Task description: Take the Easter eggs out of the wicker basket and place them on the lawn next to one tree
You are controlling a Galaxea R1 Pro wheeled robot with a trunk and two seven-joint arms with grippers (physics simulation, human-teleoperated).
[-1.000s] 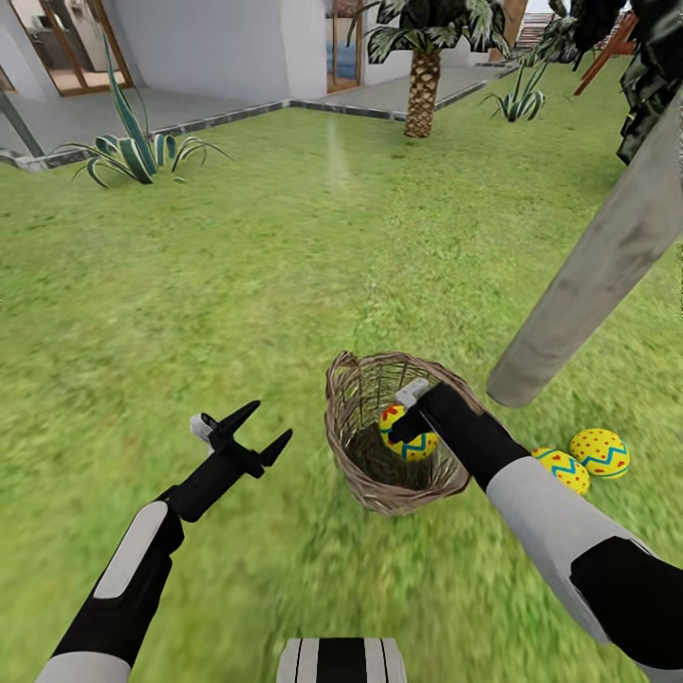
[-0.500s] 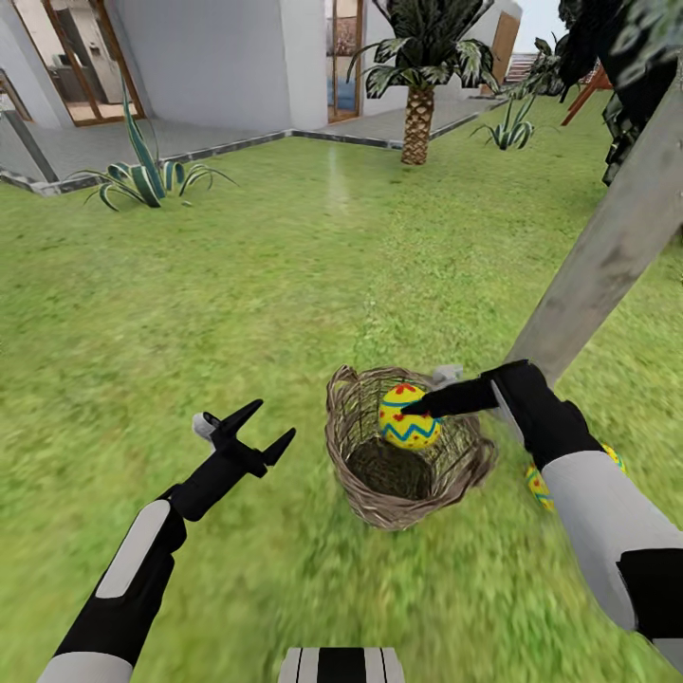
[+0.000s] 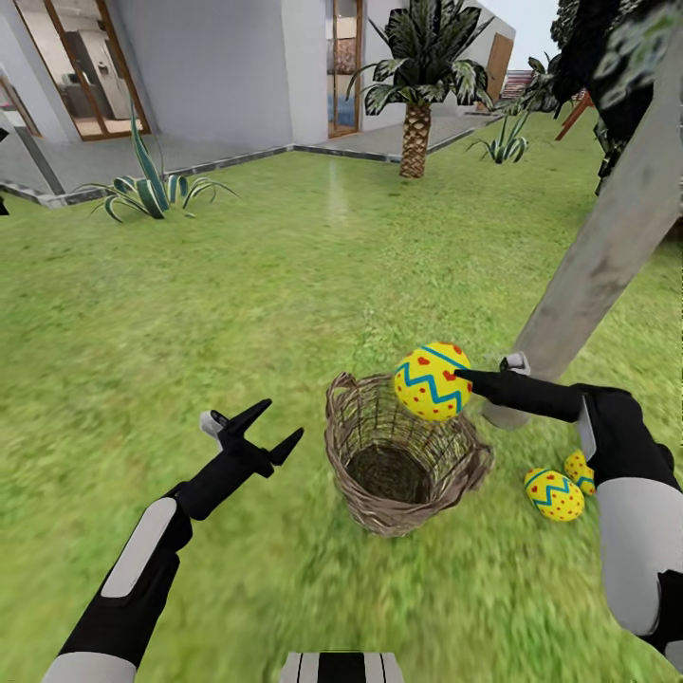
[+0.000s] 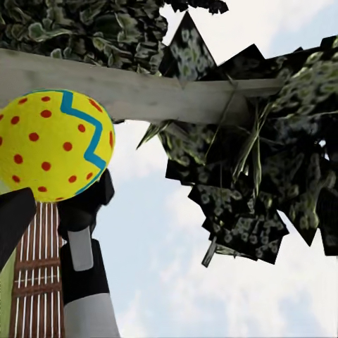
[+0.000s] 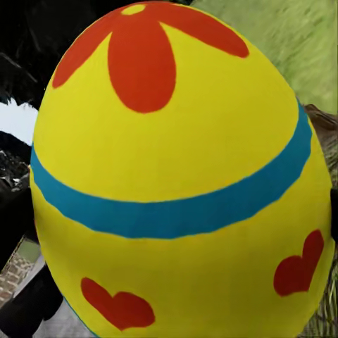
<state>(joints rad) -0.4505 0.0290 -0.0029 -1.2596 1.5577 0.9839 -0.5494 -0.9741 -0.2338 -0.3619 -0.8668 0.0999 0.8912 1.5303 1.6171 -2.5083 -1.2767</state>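
Filling the right wrist view, the egg [image 5: 176,176] shows a red flower.

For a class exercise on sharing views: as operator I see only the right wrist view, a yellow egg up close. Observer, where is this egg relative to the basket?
Observer: In the head view the held egg is gripped by the right claw, raised above the rim of the wicker basket on its right side.
Operator: Are any eggs inside the basket?
Observer: None that I can see; the bottom of the basket looks bare.
Operator: Where are the other two?
Observer: One egg and a second egg lie together on the lawn, to the basket's right, near the foot of the tree trunk.
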